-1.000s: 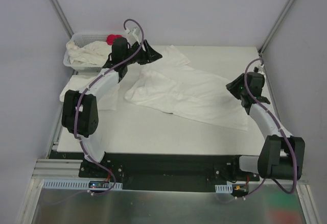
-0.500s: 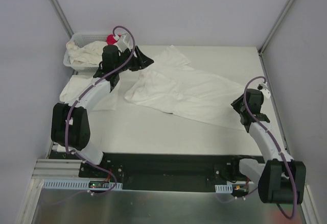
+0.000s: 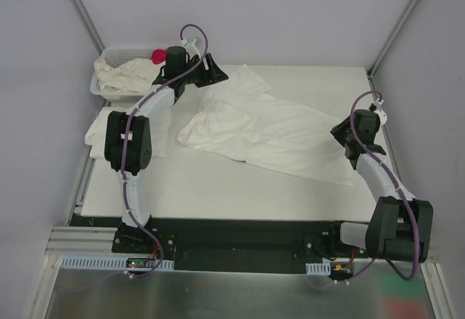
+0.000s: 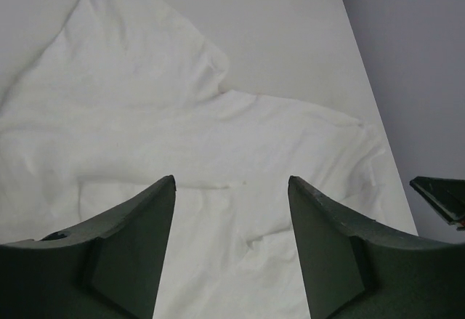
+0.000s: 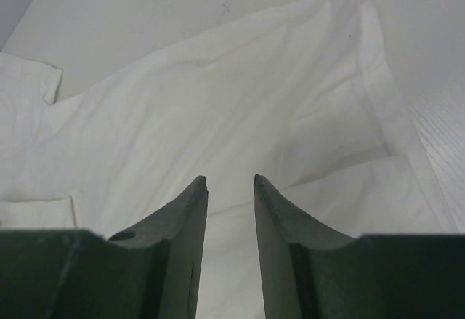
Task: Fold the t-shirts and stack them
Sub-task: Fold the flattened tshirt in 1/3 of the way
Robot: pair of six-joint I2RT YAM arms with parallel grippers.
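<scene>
Two white arms here, left arm [image 3: 152, 103] and right arm [image 3: 378, 170], chunky black joints on both, a purple cable [image 3: 192, 26] looping along each. Left gripper [image 4: 231, 181]: dark matte fingers [image 4: 127, 250], wedge-shaped, blunt-tipped.

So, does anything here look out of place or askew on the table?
Yes. The t-shirt on the table lies diagonally and rumpled, not flat for folding. In the white lattice basket at the far left corner, a small pink-red cloth sits beside the cream shirts. Nothing looks spilled or damaged.
</scene>
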